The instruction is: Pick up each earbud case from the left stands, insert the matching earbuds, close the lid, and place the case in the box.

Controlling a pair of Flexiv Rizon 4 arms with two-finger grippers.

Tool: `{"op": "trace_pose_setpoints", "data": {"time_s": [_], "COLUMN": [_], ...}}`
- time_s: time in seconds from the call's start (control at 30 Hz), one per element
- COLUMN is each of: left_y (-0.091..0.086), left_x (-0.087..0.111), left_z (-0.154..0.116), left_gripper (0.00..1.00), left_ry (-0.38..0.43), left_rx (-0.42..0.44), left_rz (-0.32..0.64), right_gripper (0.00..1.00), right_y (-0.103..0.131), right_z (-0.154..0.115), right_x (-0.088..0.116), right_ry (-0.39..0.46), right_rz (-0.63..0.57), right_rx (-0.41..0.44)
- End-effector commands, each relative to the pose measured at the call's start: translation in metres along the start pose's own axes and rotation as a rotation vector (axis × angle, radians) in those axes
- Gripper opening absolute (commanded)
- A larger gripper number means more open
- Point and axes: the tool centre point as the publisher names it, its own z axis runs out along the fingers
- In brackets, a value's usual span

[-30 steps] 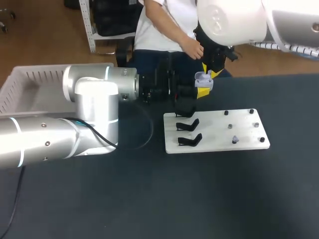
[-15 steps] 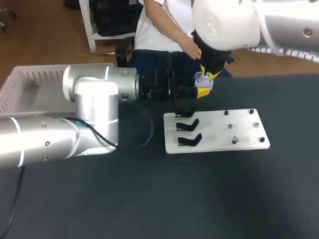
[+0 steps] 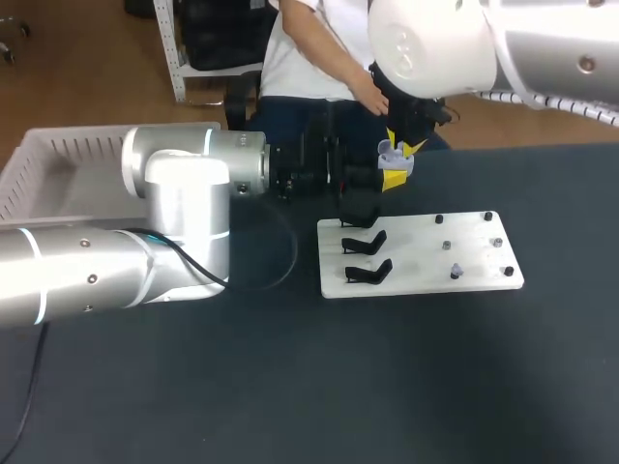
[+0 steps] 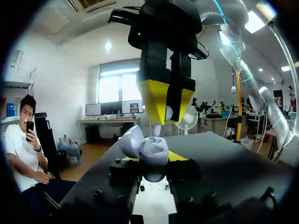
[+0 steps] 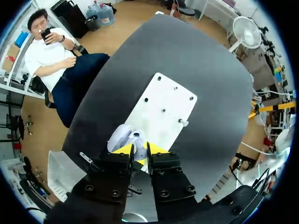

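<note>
Right arm's fingers (image 4: 154,100) close above open case (image 4: 145,149); free table (image 3: 387,387) before white board (image 3: 464,261).

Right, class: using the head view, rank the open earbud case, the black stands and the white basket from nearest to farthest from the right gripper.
1. Open earbud case: directly under the right gripper.
2. Black stands: on the left end of the white board, closer to the camera.
3. White basket: far across at the table's left edge.

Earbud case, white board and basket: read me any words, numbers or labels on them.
None: the open earbud case, the white board and the basket show no legible words, numbers or labels in any view.
</note>
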Motion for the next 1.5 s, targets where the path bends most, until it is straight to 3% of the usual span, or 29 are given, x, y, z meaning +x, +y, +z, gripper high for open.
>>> {"op": "trace_pose_setpoints", "data": {"time_s": [0.03,1.5], "left_y": [-0.001,-0.001], "left_x": [0.001,0.001], "left_z": [0.0,0.0], "left_gripper": [0.0,0.0], "left_ry": [-0.004,-0.004], "left_rx": [-0.005,-0.005], "left_rz": [0.004,0.004], "right_gripper": [0.0,0.0], "right_y": [0.0,0.004], "right_z": [0.0,0.012], "right_x": [0.0,-0.003], "right_ry": [-0.002,0.012], "right_rz": [0.004,0.012], "right_rx": [0.004,0.022]}}
